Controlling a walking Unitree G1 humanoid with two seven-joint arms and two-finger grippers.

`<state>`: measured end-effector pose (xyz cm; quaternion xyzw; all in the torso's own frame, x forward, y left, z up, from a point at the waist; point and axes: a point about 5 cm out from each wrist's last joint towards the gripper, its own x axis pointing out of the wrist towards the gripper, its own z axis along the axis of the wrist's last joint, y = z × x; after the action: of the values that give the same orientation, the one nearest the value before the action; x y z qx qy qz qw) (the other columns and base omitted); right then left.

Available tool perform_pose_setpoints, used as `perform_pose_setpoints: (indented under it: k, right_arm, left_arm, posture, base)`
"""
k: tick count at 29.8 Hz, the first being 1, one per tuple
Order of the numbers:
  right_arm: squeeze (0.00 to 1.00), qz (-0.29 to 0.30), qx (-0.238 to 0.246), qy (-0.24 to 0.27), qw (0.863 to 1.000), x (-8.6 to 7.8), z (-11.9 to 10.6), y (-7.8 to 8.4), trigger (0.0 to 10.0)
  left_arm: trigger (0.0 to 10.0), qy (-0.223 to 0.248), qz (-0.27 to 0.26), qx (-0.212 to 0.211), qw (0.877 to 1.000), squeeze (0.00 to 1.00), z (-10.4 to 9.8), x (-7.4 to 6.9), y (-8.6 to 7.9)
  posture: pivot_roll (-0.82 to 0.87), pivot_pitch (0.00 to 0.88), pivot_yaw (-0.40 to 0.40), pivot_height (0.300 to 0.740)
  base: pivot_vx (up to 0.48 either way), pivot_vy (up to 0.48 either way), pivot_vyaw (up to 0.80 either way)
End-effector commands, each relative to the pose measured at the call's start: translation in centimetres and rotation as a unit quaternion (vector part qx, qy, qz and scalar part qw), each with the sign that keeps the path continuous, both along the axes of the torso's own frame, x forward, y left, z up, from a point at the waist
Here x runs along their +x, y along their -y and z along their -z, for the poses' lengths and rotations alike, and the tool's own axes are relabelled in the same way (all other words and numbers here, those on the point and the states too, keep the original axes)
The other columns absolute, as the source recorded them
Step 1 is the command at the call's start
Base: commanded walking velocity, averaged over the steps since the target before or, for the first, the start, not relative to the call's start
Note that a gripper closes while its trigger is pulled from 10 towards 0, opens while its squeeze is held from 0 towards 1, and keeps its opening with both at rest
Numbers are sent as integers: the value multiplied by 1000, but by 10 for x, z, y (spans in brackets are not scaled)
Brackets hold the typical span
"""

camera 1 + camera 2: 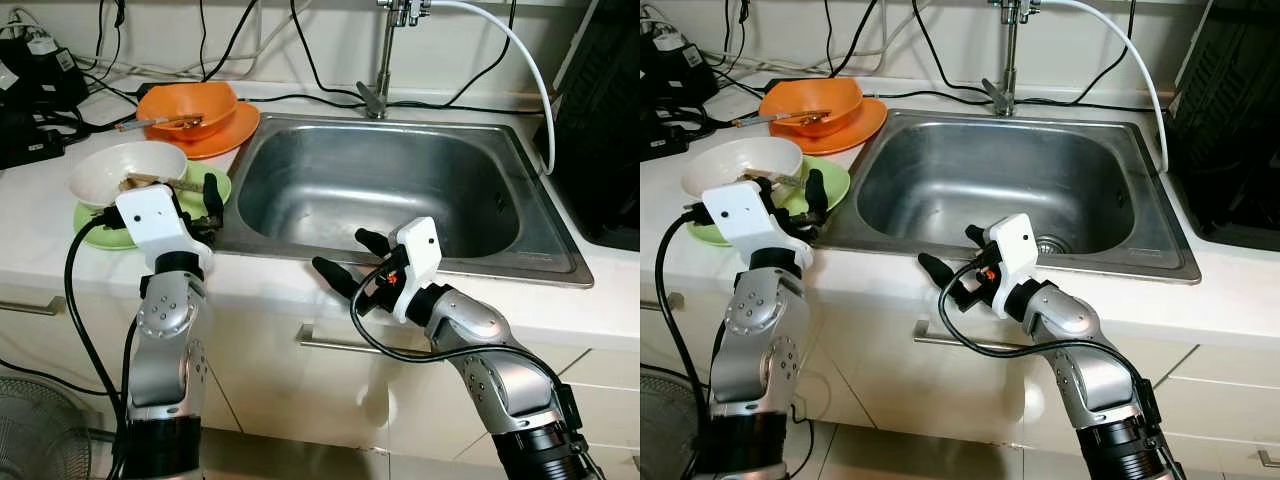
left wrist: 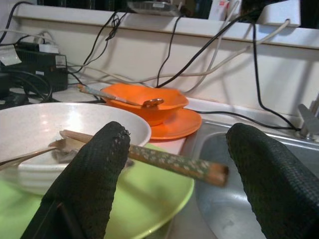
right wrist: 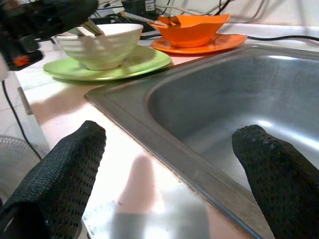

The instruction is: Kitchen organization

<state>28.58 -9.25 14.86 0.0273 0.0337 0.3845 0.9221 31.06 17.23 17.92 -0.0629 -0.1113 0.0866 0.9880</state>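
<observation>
Right now I have the left gripper at the green plate, fingers spread wide on either side of the chopsticks that stick out of the white bowl toward the sink; I can't tell if a fingertip touches them. My right gripper hovers over the counter at the sink's front rim, jaws apart, holding nothing. Behind the white bowl, an orange bowl sits on an orange plate with a utensil across it.
</observation>
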Motion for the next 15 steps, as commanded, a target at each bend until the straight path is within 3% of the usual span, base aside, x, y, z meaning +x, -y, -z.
perform_pose_setpoints:
  k: [1, 5, 7, 11, 15]
  right_arm:
    - [0, -3, 9, -6, 1000, 1, -4, 1, 10000]
    - [0, -4, 56, -59, 997, 2, -3, 2, 10000]
    - [0, -6, 62, -60, 996, 1, -5, 2, 10000]
    - [0, -9, 71, -60, 996, 0, -6, 1, 10000]
    - [0, -14, 79, -59, 995, -1, -7, -1, 10000]
  left_arm:
    - [10000, -8, -8, -1, 1000, 0, 2, 3, -4]
    - [10000, -20, -8, 22, 1000, 0, 4, 10, -10]
    - [10000, -20, -9, 32, 999, 0, 2, 12, -13]
    - [10000, -14, -18, -1, 1000, 0, -3, 14, -19]
    - [10000, 5, -12, 20, 1000, 0, -10, 14, -16]
  posture:
    - [-75, 0, 53, 740]
    - [-77, 0, 55, 740]
    - [-76, 0, 57, 740]
    - [-72, 0, 60, 740]
    - [-71, 0, 61, 740]
  base:
    - [0, 0, 0]
    - [0, 0, 0]
    - [0, 0, 0]
    - [0, 0, 0]
    - [0, 0, 0]
